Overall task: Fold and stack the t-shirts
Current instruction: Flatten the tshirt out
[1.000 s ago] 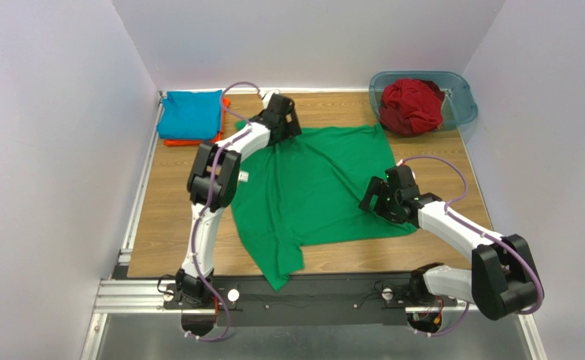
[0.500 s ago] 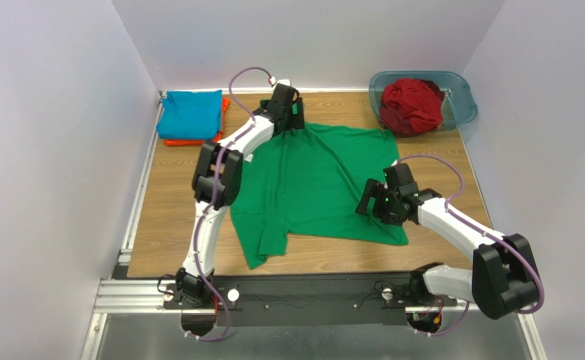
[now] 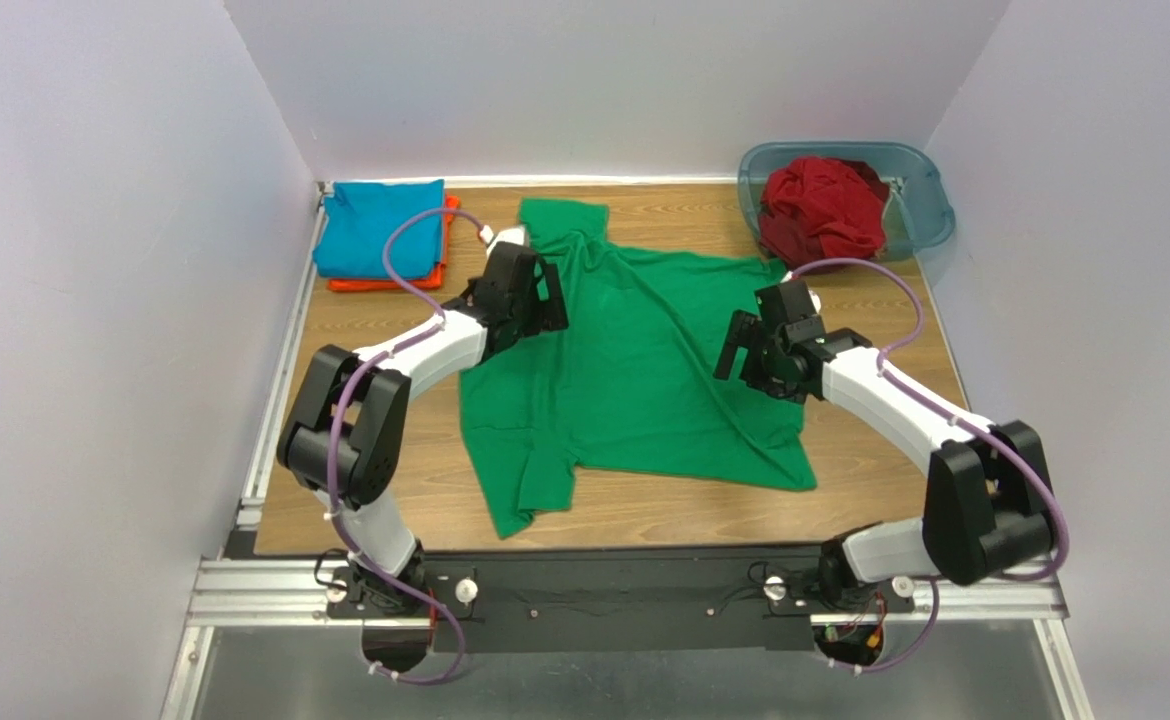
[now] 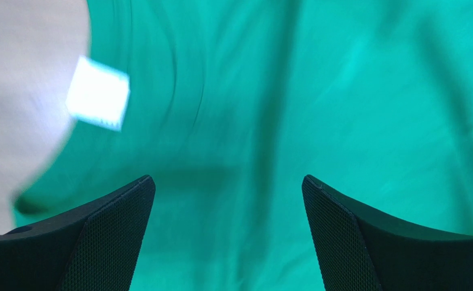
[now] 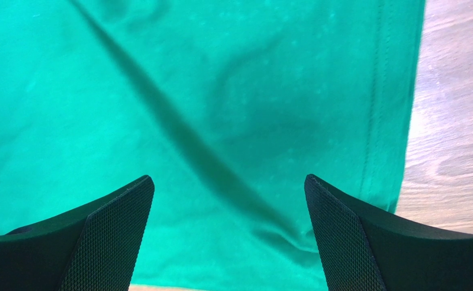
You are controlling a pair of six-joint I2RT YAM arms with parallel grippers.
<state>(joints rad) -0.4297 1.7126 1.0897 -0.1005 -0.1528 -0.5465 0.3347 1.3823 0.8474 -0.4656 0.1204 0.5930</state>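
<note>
A bright green t-shirt (image 3: pixel 629 368) lies spread and wrinkled on the middle of the wooden table, one sleeve reaching the far edge. My left gripper (image 3: pixel 542 296) hovers open over its left shoulder; in the left wrist view green cloth (image 4: pixel 318 91) and a small white tag (image 4: pixel 98 101) lie under the open left gripper (image 4: pixel 228 200). My right gripper (image 3: pixel 737 353) is open above the shirt's right side, and the right wrist view has the open right gripper (image 5: pixel 228 200) over green cloth (image 5: pixel 190 91) near its hem. Neither holds anything. A folded teal-blue shirt (image 3: pixel 381 225) rests on an orange one (image 3: pixel 396 282).
A dark red shirt (image 3: pixel 821 207) is bunched in the translucent blue-grey tub (image 3: pixel 925 203) at the far right corner. White walls close in the table (image 3: pixel 343 450) on three sides. A metal rail (image 3: pixel 276 390) runs along the left edge.
The left gripper drew back from the far edge to the shirt's left shoulder, leaving the sleeve laid out at the back. The right gripper moved a little farther from me. The shirt slid back.
</note>
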